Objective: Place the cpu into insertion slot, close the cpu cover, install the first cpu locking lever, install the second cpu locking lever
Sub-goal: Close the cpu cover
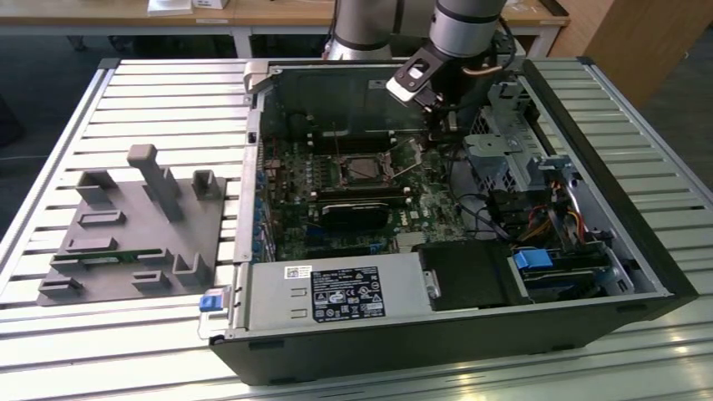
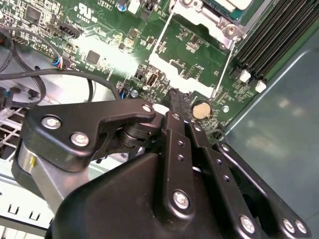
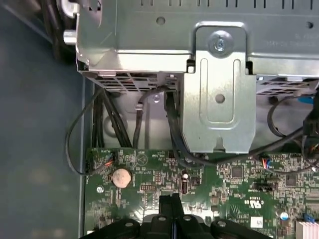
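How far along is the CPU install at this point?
Done, apparently: a pale cpu face sits in the slot with the cover frame around it. In hand: nothing visible; the gripper is shut, low over the board beside the slot. Left: two thin levers run out from the slot; whether either is latched cannot be told.

My claw is matt black, dotted with silver screw heads. The circuit board is green, speckled with small black and silver parts. On the board, the insertion slot looks dark-centred inside a silvery frame, as far as I can tell, and a coin battery shines silver. Beside the board, the power supply box is grey with a white label. Around it the worktop is pale silver, striped by slats.
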Robot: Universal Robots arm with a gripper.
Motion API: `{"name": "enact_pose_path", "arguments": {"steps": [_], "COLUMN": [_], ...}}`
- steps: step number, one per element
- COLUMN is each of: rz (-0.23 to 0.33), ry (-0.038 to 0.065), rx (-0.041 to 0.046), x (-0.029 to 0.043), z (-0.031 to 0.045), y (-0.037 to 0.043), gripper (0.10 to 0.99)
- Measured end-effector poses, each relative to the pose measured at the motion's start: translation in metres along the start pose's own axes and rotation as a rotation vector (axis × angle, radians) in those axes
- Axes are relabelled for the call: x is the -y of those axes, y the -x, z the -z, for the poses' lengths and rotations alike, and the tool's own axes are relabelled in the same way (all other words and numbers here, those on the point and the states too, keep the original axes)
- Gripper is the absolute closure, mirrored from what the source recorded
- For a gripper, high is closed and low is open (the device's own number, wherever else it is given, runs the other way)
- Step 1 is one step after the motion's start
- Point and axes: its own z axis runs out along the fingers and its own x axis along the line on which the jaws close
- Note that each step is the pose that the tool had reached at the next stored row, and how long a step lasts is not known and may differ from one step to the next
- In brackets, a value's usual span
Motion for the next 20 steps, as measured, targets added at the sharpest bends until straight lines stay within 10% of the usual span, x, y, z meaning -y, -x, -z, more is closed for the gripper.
{"name": "enact_pose_path", "arguments": {"steps": [7,20], "rz": [0.0,0.0], "ry": [-0.009,-0.009], "rx": [0.0001,-0.0002], "x": [-0.0011,0.0579], "z": [-0.008,-0.0102], "y": [-0.0005,-0.0022], "gripper": [0.969,0.969]}}
